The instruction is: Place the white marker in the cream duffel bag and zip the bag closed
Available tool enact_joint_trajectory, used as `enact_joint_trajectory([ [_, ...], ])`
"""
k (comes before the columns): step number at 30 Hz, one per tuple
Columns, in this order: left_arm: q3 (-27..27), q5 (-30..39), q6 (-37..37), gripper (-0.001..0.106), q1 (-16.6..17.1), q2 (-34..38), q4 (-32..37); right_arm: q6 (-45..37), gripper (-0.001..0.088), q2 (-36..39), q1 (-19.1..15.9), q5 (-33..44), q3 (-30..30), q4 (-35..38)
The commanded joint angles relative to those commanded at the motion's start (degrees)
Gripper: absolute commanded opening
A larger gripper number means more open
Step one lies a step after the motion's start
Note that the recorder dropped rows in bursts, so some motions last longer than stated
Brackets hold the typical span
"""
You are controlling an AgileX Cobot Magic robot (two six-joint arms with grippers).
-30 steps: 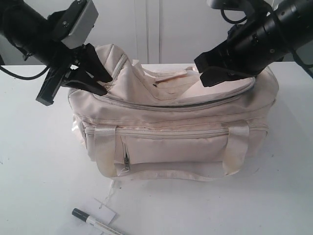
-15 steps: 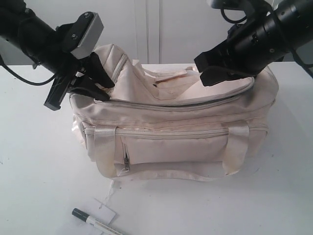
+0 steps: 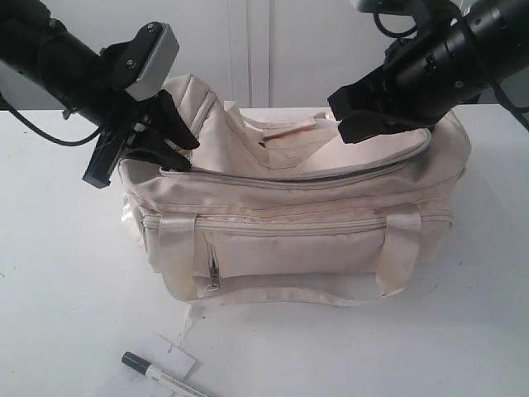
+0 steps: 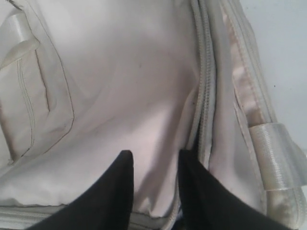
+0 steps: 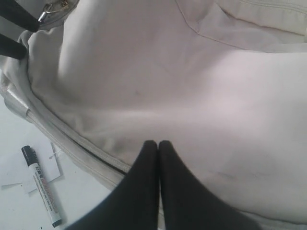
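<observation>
The cream duffel bag (image 3: pixel 289 240) stands mid-table, and its top zip (image 3: pixel 281 177) shows a dark gap along its length. The white marker (image 3: pixel 161 376), dark-capped, lies on the table in front of the bag's left end. It is also in the right wrist view (image 5: pixel 42 189). My left gripper (image 3: pixel 175 139) is at the bag's left top end. Its jaws stand open (image 4: pixel 156 155) over the fabric beside the zip (image 4: pixel 206 96), gripping nothing. My right gripper (image 3: pixel 340 120) hovers over the right of the bag's top, shut and empty (image 5: pixel 158 143).
A white paper tag (image 3: pixel 175 356) on a string lies beside the marker's cap. Strap handles (image 3: pixel 397 248) hang down the bag's front over a zip pocket (image 3: pixel 289 225). A white wall rises behind the table.
My left arm has shifted right, closer in over the bag's left end. The right arm, bag and marker have not moved.
</observation>
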Motion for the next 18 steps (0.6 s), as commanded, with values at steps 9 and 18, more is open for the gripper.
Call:
enact_joint_trajectory([
  [9, 0.0, -0.1, 2.6, 0.037, 0.0, -2.1, 7.4, 0.0, 0.0000, 0.0, 0.0, 0.0, 0.0, 0.0],
  [18, 0.0, 0.1, 3.8, 0.037, -0.1, 0.3, 8.3, 0.0, 0.0000, 0.0, 0.0, 0.0, 0.0, 0.0],
])
